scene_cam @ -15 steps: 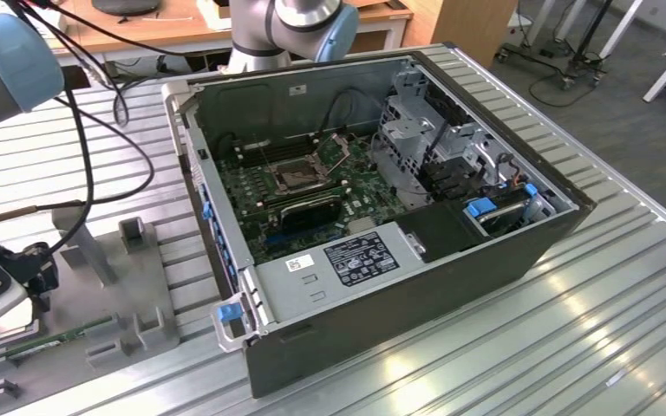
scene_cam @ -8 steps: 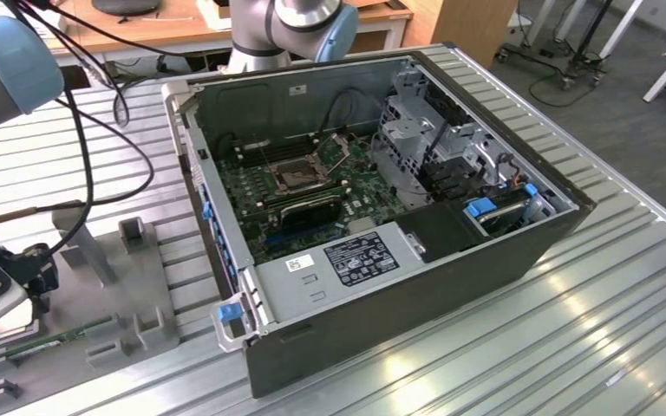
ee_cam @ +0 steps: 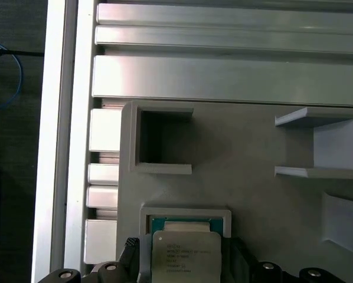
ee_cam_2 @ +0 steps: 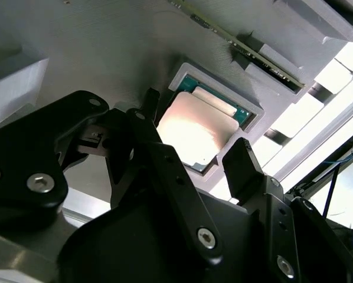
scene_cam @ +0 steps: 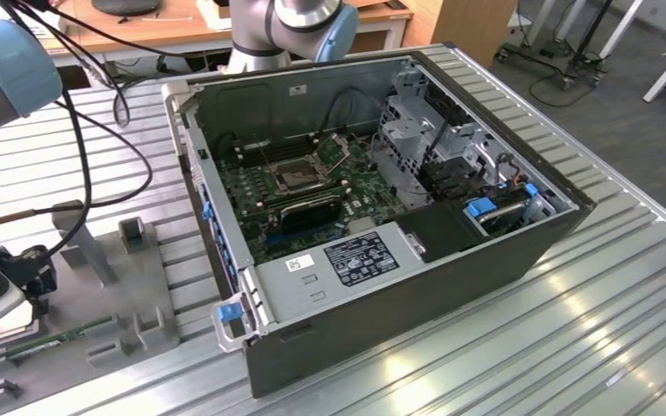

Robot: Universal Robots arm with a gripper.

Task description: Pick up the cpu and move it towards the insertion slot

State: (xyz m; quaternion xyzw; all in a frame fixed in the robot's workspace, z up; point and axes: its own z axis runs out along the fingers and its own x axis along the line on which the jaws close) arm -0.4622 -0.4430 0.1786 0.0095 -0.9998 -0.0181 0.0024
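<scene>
End effector at the cpu (small print on top)

one cpu, one insertion slot, one open computer case, one memory stick.

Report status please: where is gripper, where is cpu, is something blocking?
Gripper low over cpu on grey fixture. Cpu at its pocket, far from insertion slot in computer case. Memory stick beside, not touching cpu.

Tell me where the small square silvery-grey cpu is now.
In both wrist views the cpu sits at the square pocket of the grey holder plate, at the gripper; the plate lies at the exterior view's left.
</scene>
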